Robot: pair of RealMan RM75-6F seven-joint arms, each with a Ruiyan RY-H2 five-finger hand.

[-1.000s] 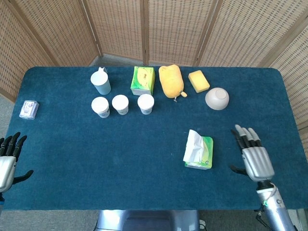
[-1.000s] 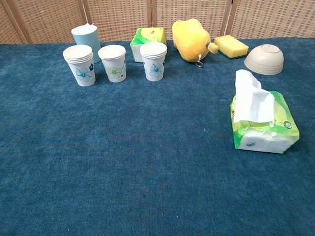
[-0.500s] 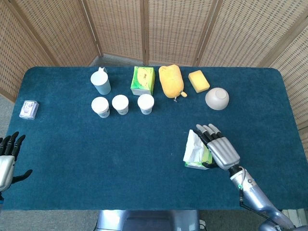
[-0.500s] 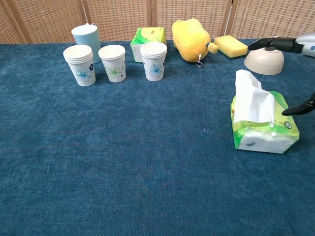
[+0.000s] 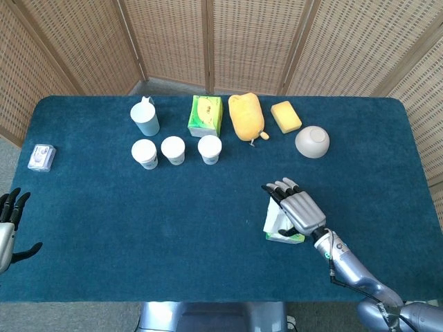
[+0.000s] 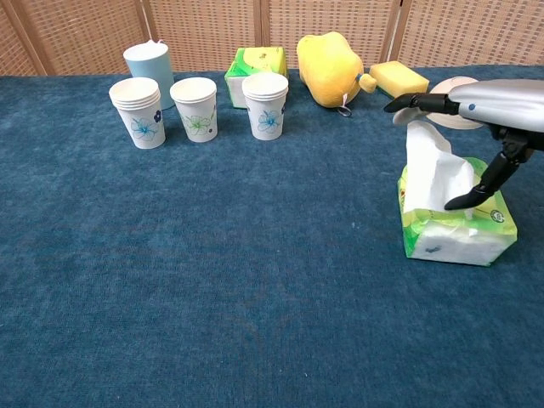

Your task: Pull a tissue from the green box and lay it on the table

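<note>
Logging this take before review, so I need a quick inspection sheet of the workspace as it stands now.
Surface: blue cloth table.
Job's things: green tissue pack lying flat, white tissue sticking up from it.
Clutter: three paper cups, blue jug, second green box, yellow plush, sponge, bowl, small packet.
Hands: right hand over the tissue, thumb beside it, grasp not visible; left hand at table edge, holding nothing.
Cables: thin cable along right forearm.
Surroundings: wicker screens.

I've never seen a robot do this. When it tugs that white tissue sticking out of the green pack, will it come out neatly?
Probably floppy: the tissue stands crumpled and folded. The soft green pack looks light, so it may lift or slide with the tug. The right hand hovers above it, fingers spread.
</note>
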